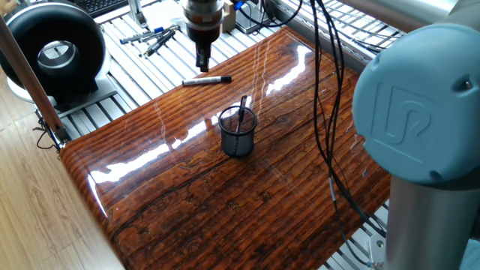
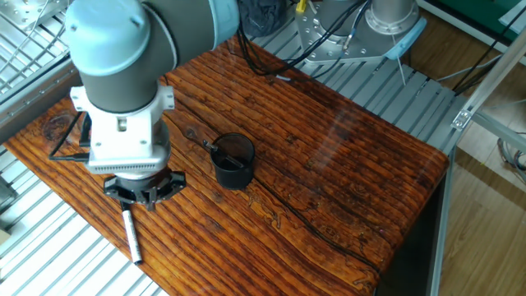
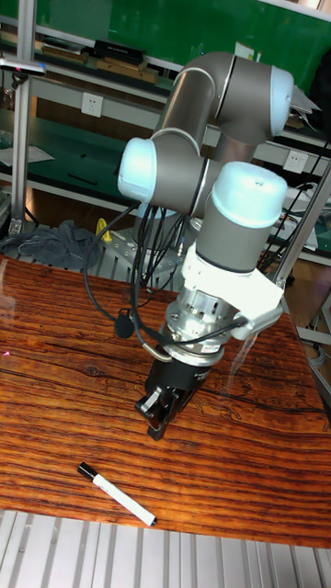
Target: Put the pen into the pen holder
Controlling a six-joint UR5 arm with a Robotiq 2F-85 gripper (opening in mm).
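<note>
The pen (image 1: 208, 80) (image 2: 131, 237) (image 3: 117, 494) lies flat on the wooden table near its edge, black at the ends with a pale barrel. My gripper (image 1: 202, 64) (image 2: 141, 201) (image 3: 158, 424) hangs about a hand's width above the table, close to the pen's cap end and not touching it. Its fingers point down, are closed and hold nothing. The pen holder (image 1: 238, 133) (image 2: 233, 160), a dark mesh cup, stands upright mid-table with a thin dark pen leaning inside. In the tall fixed view the arm hides the cup.
A round black device (image 1: 52, 49) and several loose markers (image 1: 154, 37) sit on the metal slats beyond the table edge (image 1: 150, 101). Black cables (image 1: 330, 112) hang across the table's right half. A grey cloth (image 3: 55, 243) lies behind the table.
</note>
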